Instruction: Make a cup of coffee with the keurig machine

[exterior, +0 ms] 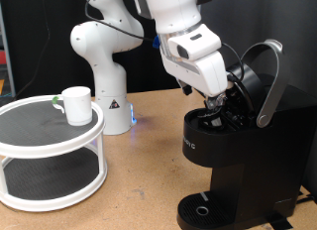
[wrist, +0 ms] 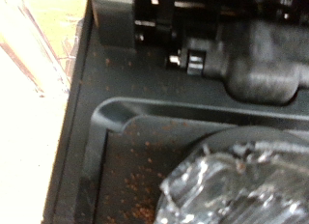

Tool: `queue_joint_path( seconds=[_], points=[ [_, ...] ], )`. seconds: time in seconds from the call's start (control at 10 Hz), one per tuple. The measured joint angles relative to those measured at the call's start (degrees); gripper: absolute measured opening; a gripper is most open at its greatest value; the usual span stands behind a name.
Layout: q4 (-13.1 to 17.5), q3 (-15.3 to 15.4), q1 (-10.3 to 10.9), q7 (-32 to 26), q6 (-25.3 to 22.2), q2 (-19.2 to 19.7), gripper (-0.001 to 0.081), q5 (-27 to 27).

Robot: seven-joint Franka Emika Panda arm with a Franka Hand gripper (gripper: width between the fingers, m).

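The keurig machine (exterior: 238,161) stands at the exterior view's right with its silver-grey lid handle (exterior: 269,83) raised and the pod chamber open. My gripper (exterior: 220,103) reaches down into the open chamber, and its fingertips are hidden by the machine. The wrist view is a close look into the black chamber (wrist: 106,137), with my gripper's shiny, tape-wrapped finger in front of it. The other finger does not show clearly there. The white cup (exterior: 76,104) stands on a round stand at the exterior view's left, far from the gripper.
A white two-tier round stand (exterior: 50,146) with a dark top holds the cup. The arm's white base (exterior: 104,86) stands behind, between the stand and the machine. The machine's drip tray (exterior: 203,208) has nothing on it. The wooden table runs between them.
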Motion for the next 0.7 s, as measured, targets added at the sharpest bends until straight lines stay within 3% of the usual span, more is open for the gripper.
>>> queue_joint_path(
  seconds=[0.3,0.7],
  points=[
    [-0.7,-0.2,0.0,-0.3,1.0,0.3,0.0808,0.8],
    [-0.9,-0.9,0.0,-5.5,0.4,0.7,0.0808,6.4]
  ],
)
